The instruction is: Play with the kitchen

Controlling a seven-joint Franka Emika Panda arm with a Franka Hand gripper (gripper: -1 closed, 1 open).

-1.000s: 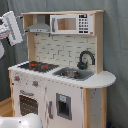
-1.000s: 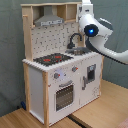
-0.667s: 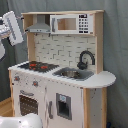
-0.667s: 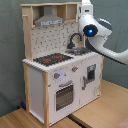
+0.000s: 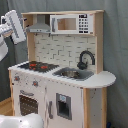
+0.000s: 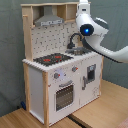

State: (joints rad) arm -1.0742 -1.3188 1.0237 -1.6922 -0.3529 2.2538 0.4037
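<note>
Tall white and light-wood toy kitchen (image 5: 60, 75) stands upright on a wooden tabletop (image 6: 100, 110), oven door shut, black-and-red hob (image 5: 37, 65) and sink (image 5: 72, 74) bare. White robot arm (image 6: 92, 30) hangs near the kitchen's upper right side in the second exterior view, not touching it. Jaws: cannot tell. Judgement: play not begun; everything left.

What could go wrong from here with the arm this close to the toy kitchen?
1. In the second exterior view the arm hangs high, in front of the faucet and next to the upper shelf; a careless swing might knock either.
2. The kitchen is tall and stands free on the tabletop, so a hard sideways push could tip or shift it.
3. The tool is at the upper left in the first exterior view, away from the sink.
</note>
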